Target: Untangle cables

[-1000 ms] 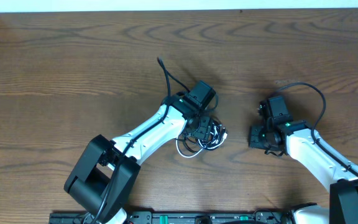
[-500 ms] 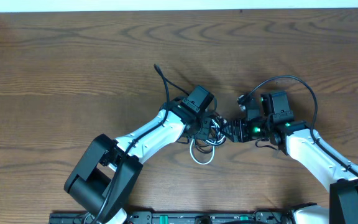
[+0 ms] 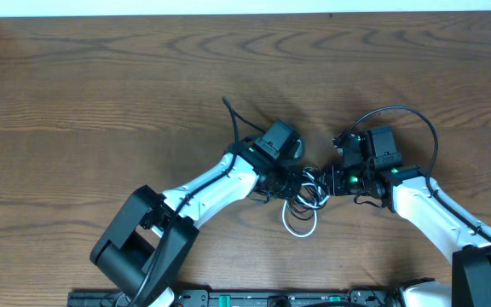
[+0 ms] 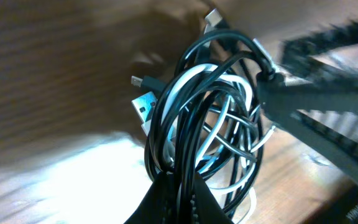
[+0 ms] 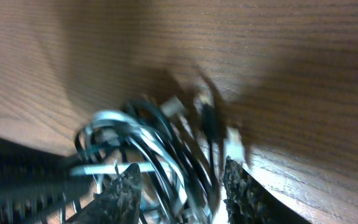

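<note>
The black-and-white cable bundle (image 3: 303, 189) is held just off the table (image 3: 101, 77) directly between both claws: the left gripper (image 4: 178, 202) is clamped on its strands, and the right gripper (image 5: 180, 186), fingers apart, straddles the opposite coils, equally near, so separation would run left-right

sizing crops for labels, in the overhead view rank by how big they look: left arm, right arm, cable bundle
1. left arm
2. right arm, though the frame cuts it off, so unsure
3. cable bundle, clearly smallest
</note>
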`<state>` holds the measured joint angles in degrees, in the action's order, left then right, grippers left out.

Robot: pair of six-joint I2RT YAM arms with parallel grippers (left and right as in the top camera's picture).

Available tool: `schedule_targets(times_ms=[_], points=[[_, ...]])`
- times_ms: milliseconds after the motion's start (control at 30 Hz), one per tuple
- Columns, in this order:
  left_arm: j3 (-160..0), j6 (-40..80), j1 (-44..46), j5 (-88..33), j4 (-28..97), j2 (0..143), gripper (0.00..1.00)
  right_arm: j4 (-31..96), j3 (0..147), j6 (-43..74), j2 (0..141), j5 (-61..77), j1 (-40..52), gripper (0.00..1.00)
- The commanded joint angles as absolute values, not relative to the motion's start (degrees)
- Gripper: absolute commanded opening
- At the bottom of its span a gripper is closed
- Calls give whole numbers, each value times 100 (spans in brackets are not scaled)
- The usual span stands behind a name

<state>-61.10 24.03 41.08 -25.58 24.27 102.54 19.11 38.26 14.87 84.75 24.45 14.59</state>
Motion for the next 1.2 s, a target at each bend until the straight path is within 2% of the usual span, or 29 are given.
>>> schedule_targets(times_ms=[0,100,167,267,467,633,800,1167], points=[[-6108,2368,4189,-3028,2270,10298,7,1955,3695,1522,8506,2386,1468,36],[-6108,2368,4187,-3216,2137,10298,7,2071,3614,1525,8506,2270,1468,30],[-6108,2366,4180,-3214,2084,10298,7,2386,3577,1612,8506,1778,1468,21],[-6108,2366,4180,-3214,2088,10298,7,2930,3577,1881,8506,587,1468,2],[-6108,2359,4182,-3190,2272,10298,7,3262,3577,2681,8506,-567,1461,1],[-6108,2237,4180,-2847,2882,10298,7,3197,3579,3148,8503,-825,1347,1],[-6108,2080,4110,-2012,3559,10296,7,3262,3579,3350,8503,-851,1015,1],[-6110,1846,2506,-1898,3771,9771,7,3693,3577,3271,8503,-1041,102,1]])
